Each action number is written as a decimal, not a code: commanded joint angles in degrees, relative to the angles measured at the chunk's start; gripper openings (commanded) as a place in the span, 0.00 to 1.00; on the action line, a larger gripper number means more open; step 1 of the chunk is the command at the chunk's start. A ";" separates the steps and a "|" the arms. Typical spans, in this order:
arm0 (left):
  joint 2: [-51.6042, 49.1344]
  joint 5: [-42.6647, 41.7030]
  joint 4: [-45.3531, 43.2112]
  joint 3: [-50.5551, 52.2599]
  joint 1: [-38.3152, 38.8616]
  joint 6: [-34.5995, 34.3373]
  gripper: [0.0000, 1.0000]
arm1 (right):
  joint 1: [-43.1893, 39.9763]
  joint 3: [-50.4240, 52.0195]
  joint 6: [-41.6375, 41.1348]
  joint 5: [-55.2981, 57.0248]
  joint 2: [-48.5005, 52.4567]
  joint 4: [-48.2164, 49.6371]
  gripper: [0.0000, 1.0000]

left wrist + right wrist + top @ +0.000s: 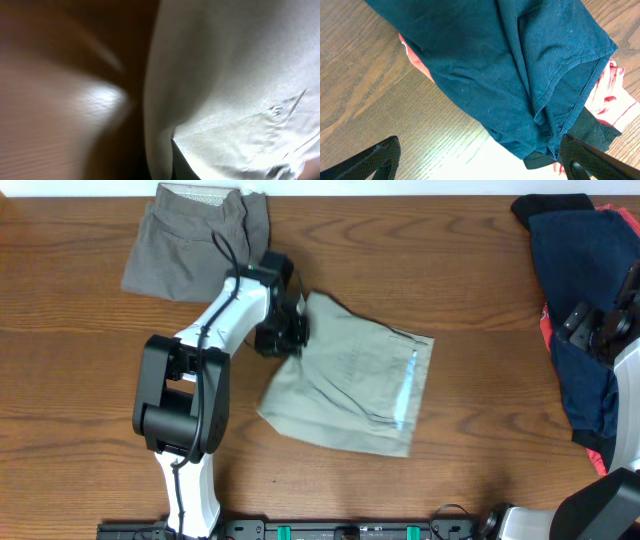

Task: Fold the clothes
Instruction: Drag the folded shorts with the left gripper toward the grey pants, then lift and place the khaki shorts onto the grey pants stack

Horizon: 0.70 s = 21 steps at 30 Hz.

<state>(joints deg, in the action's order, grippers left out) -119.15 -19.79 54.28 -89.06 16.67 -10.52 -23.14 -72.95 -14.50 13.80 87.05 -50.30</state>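
Observation:
The pale khaki-green shorts point(355, 375) lie folded flat in the middle of the table, with a light bluish strip along their right edge. My left gripper point(283, 330) is at their upper left edge. In the blurred left wrist view the pale cloth point(225, 85) fills the right side, and one dark finger point(182, 165) near the middle presses against its edge, so the gripper looks shut on the shorts. My right gripper point(480, 167) is open and empty, hovering over the navy garment point(520, 70) at the far right point(575, 300).
Darker grey shorts point(195, 240) lie folded at the back left. Black cloth point(550, 205) and red cloth point(607, 95) lie under the navy piece at the right edge. Bare wood table point(450, 270) separates the piles.

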 commanded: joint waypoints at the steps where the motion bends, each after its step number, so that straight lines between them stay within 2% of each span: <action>1: 2.25 12.52 0.52 -6.49 -0.24 -0.46 0.06 | -0.48 -0.17 -0.70 0.76 -0.46 -0.09 0.99; 6: 2.25 23.23 -0.15 -14.05 -0.26 0.94 0.06 | -0.48 -0.17 -0.70 0.76 -0.46 -0.09 0.99; 11: 2.25 29.51 -4.63 -18.75 -0.50 3.43 0.06 | -0.48 -0.17 -0.70 0.76 -0.46 -0.09 0.99; 21: 2.25 30.40 -19.56 -20.26 -4.22 3.15 0.06 | -0.48 -0.17 -0.70 0.76 -0.46 -0.09 0.99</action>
<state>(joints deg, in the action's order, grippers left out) -119.13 8.27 36.93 -107.42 13.98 -7.60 -23.14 -72.95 -14.50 13.80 87.05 -50.33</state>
